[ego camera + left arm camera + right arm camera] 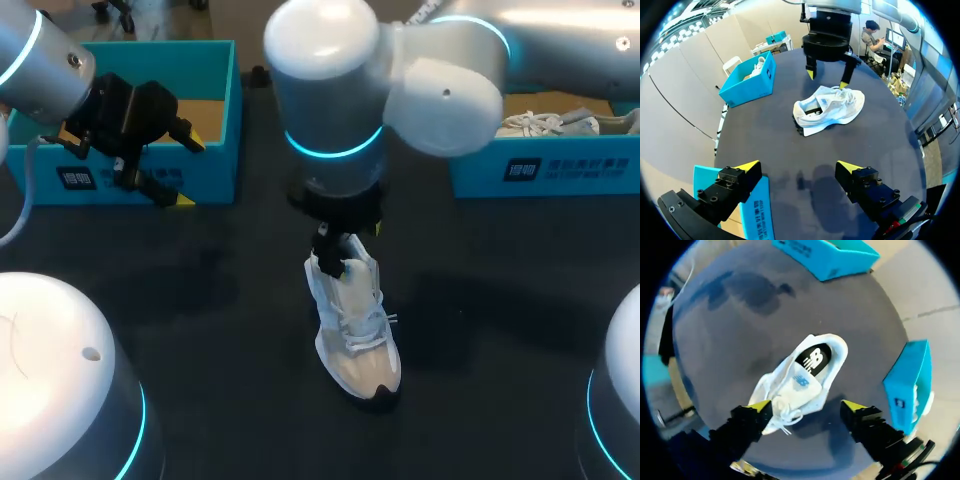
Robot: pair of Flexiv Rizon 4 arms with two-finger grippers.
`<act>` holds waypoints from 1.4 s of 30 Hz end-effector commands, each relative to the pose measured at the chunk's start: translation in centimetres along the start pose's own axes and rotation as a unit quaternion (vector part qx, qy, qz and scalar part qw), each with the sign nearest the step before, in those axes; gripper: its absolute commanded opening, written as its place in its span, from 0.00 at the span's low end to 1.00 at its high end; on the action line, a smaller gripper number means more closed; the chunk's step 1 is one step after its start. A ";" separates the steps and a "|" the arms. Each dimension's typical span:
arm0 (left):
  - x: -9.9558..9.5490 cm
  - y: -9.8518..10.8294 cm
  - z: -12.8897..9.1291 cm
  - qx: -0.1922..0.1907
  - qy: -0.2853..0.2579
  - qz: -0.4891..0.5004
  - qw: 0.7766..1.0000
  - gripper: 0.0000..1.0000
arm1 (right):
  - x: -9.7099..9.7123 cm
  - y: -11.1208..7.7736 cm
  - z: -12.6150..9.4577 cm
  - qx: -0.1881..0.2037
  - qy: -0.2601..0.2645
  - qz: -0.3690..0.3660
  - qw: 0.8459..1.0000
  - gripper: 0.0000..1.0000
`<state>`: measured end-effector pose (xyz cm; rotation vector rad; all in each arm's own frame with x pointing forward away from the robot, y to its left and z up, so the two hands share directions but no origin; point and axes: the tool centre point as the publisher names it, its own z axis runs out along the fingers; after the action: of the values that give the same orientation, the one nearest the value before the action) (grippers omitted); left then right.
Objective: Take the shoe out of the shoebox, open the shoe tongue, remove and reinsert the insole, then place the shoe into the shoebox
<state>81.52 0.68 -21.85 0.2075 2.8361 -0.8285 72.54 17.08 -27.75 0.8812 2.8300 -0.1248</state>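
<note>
Shoe (357,330), white, sits sole-down near the middle of the dark table (200,300), outside both boxes; from above, the left gripper (188,170) is half lost against the left shoebox (215,110), yet its own wrist view shows its fingers spread wide with nothing between them, a corner of that box under one finger; the right arm's bulk hides most of the right gripper (343,262) from above, while its wrist view shows it spread too, its fingers (757,410) either side of the laces (785,415) and not pinching; whether a tip grazes the upper cannot be told; both wrist views look into the collar, where the black insole (812,359) lies inside; the right shoebox (540,170) holds a second shoe (545,123); bare table lies to the shoe's left, right and near side, with both boxes well apart from it toward the far side; the shoe's long axis runs far to near, heel toward the far side under the right gripper, toe toward the near edge and slightly rightward.
</note>
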 end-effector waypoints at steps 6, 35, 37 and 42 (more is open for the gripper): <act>0.0 0.0 0.0 -0.002 0.001 0.000 1.000 1.00 | 0.6 3.0 -0.1 0.018 -0.033 -0.140 0.989 1.00; 0.0 0.0 0.0 -0.002 0.001 0.000 1.000 1.00 | -5.8 9.3 8.9 -0.011 0.033 -0.342 0.939 1.00; 0.0 0.0 0.0 -0.002 0.001 0.000 1.000 1.00 | -5.8 9.6 9.7 -0.008 0.036 -0.347 0.937 1.00; 0.0 0.0 0.0 -0.002 0.001 0.000 1.000 1.00 | -5.7 10.0 11.1 0.001 0.028 -0.356 0.934 1.00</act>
<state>81.52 0.68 -21.84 0.2075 2.8361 -0.8287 84.05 19.86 -36.78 -0.1908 3.0451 -0.1666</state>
